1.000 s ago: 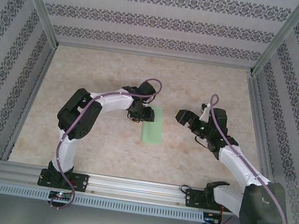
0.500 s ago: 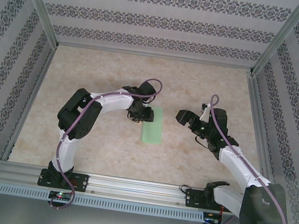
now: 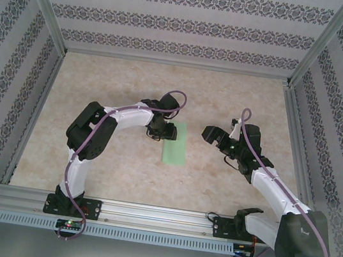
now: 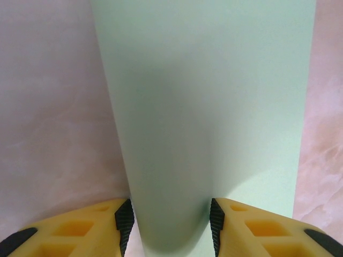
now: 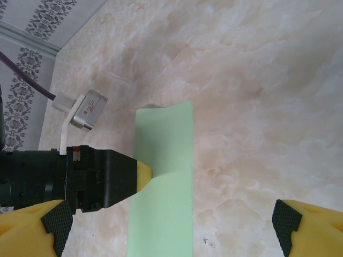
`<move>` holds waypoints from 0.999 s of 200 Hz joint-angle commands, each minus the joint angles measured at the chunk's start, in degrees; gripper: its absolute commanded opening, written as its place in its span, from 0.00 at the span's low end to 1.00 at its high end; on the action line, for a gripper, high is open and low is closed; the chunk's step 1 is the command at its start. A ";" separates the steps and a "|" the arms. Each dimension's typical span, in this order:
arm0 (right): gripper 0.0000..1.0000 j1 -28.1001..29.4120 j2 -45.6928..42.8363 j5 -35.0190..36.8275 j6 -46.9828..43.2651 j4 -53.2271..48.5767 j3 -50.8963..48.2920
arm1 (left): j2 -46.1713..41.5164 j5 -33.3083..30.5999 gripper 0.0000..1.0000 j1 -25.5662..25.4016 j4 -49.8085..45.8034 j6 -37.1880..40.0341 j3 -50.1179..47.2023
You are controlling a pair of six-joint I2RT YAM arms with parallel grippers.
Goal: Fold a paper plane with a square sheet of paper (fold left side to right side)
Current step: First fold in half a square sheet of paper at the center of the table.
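Matt green paper (image 4: 214, 107) on smooth marble-look table (image 3: 90, 155).

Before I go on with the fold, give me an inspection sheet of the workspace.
Surface: marbled beige table.
Job's things: pale green sheet of paper, folded into a narrow strip, lying mid-table.
Clutter: nothing seen.
Grippers: left gripper partly open, down at the strip's left edge; right gripper wide open, empty, apart from the strip on its right.
Cables: a purple cable runs along the left arm and another along the right; neither touches the paper.
Surroundings: patterned walls, aluminium frame.
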 commanded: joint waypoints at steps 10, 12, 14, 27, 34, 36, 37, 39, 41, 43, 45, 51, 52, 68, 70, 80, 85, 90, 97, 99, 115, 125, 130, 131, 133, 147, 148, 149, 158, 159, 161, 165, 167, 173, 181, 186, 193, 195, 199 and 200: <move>0.98 -0.77 -0.29 0.60 -0.92 -0.58 -0.58 | 4.50 -1.37 0.48 -1.36 -1.03 0.96 -0.46; 0.98 -0.76 -0.26 0.60 -0.96 -0.60 -0.58 | 4.50 -1.37 0.48 -1.33 -1.05 0.91 -0.49; 0.98 -0.76 -0.27 0.60 -0.94 -0.60 -0.58 | 4.54 -1.39 0.48 -1.30 -1.05 0.90 -0.43; 0.98 -0.78 -0.24 0.59 -0.89 -0.56 -0.57 | 4.71 -1.47 0.47 -1.30 -1.21 0.93 -0.23; 0.98 -0.76 -0.25 0.52 -0.88 -0.51 -0.58 | 4.76 -1.48 0.47 -1.32 -1.31 0.94 -0.10; 0.98 -0.76 -0.27 0.44 -0.88 -0.52 -0.58 | 4.78 -1.51 0.48 -1.30 -1.32 0.91 -0.09; 0.98 -0.76 -0.30 0.48 -0.88 -0.56 -0.58 | 4.82 -1.51 0.48 -1.30 -1.32 0.95 -0.09; 0.98 -0.80 -0.33 0.44 -0.88 -0.53 -0.62 | 4.80 -1.45 0.48 -1.30 -1.32 0.93 -0.09; 0.98 -0.79 -0.31 0.43 -0.88 -0.52 -0.66 | 4.79 -1.45 0.47 -1.29 -1.27 0.97 -0.09; 0.98 -0.77 -0.33 0.47 -0.88 -0.52 -0.62 | 4.77 -1.50 0.48 -1.29 -1.31 1.02 -0.09; 0.98 -0.76 -0.33 0.44 -0.88 -0.54 -0.66 | 4.83 -1.45 0.47 -1.32 -1.32 0.97 -0.09; 0.98 -0.76 -0.26 0.44 -0.83 -0.60 -0.67 | 4.81 -1.47 0.47 -1.31 -1.32 0.99 -0.03; 0.98 -0.76 -0.30 0.48 -0.81 -0.56 -0.67 | 4.88 -1.49 0.48 -1.34 -1.32 0.99 -0.06; 0.98 -0.76 -0.41 0.48 -0.75 -0.60 -0.67 | 5.00 -1.68 0.48 -1.32 -1.48 1.02 0.08; 0.98 -0.80 -0.35 0.44 -0.74 -0.60 -0.67 | 5.02 -1.69 0.48 -1.30 -1.49 1.04 0.05; 0.98 -0.76 -0.34 0.46 -0.83 -0.73 -0.67 | 5.07 -1.80 0.48 -1.29 -1.58 1.12 0.24; 0.98 -0.77 -0.37 0.50 -0.86 -0.69 -0.67 | 5.11 -1.84 0.48 -1.29 -1.61 1.10 0.27; 0.98 -0.81 -0.33 0.43 -0.81 -0.70 -0.67 | 5.11 -2.03 0.49 -1.36 -1.75 1.17 0.32; 0.98 -0.78 -0.38 0.45 -0.79 -0.69 -0.67 | 5.11 -2.26 0.49 -1.29 -1.87 1.30 0.33; 0.98 -0.77 -0.41 0.43 -0.73 -0.69 -0.67 | 5.11 -2.36 0.49 -1.29 -1.92 1.33 0.35; 0.98 -0.76 -0.48 0.34 -0.69 -0.78 -0.67 | 4.84 -3.20 0.48 -1.29 -2.25 1.42 0.30; 0.98 -0.76 -0.65 0.29 -0.55 -1.00 -0.57 | 4.72 -3.58 0.48 -1.32 -2.45 1.58 0.33; 0.98 -0.76 -0.80 0.25 -0.55 -1.11 -0.58 | 4.61 -3.73 0.48 -1.32 -2.55 1.68 0.30; 0.98 -0.76 -0.79 0.25 -0.58 -1.12 -0.58 | 4.60 -3.72 0.48 -1.31 -2.50 1.68 0.33; 0.98 -0.76 -0.78 0.25 -0.60 -1.13 -0.58 | 4.57 -3.85 0.48 -1.30 -2.49 1.69 0.35; 0.98 -0.76 -1.37 0.26 -0.57 -1.81 -0.41 | 4.40 -4.14 0.48 -1.31 -2.79 1.86 0.47; 0.98 -0.76 -1.38 0.26 -0.60 -1.87 -0.41 | 4.36 -4.14 0.48 -1.30 -2.80 1.86 0.41; 0.98 -0.76 -1.47 0.26 -0.65 -1.89 -0.40 | 4.34 -4.19 0.48 -1.30 -2.81 1.91 0.47; 0.98 -0.80 -1.94 0.26 -0.65 -2.28 -0.40 | 4.17 -4.37 0.48 -1.30 -2.93 1.96 0.48; 0.98 -0.83 -2.02 0.26 -0.63 -2.37 -0.40 | 4.11 -4.44 0.48 -1.30 -2.96 1.95 0.51; 0.98 -0.80 -2.12 0.30 -0.64 -2.52 -0.40 | 4.07 -4.53 0.48 -1.29 -2.98 2.00 0.48; 0.98 -0.77 -2.42 0.32 -0.77 -2.62 -0.42 | 3.96 -4.60 0.48 -1.29 -2.94 2.04 0.39; 0.98 -0.81 -2.57 0.40 -0.83 -2.76 -0.47 | 3.97 -4.66 0.48 -1.34 -2.98 2.04 0.43; 0.98 -0.76 -2.93 0.42 -0.88 -3.08 -0.49 | 3.80 -4.91 0.48 -1.34 -3.07 2.12 0.44; 0.98 -0.78 -3.44 0.75 -0.97 -3.47 -0.56 | 3.63 -5.22 0.48 -1.29 -3.16 2.15 0.33; 0.98 -0.76 -3.78 0.89 -0.97 -3.72 -0.58 | 3.53 -5.24 0.48 -1.30 -3.12 2.19 0.23; 0.98 -0.76 -4.05 0.95 -0.97 -3.90 -0.67 | 3.37 -5.37 0.47 -1.30 -3.10 2.23 0.27; 0.98 -0.76 -4.10 1.00 -0.95 -3.98 -0.67 | 3.36 -5.44 0.47 -1.29 -3.15 2.28 0.20; 0.98 -0.78 -4.19 1.02 -0.97 -4.03 -0.67 | 3.27 -5.46 0.47 -1.29 -3.08 2.22 0.09; 0.98 -0.77 -4.28 1.03 -0.92 -4.03 -0.67 | 3.27 -5.42 0.47 -1.29 -3.08 2.22 0.05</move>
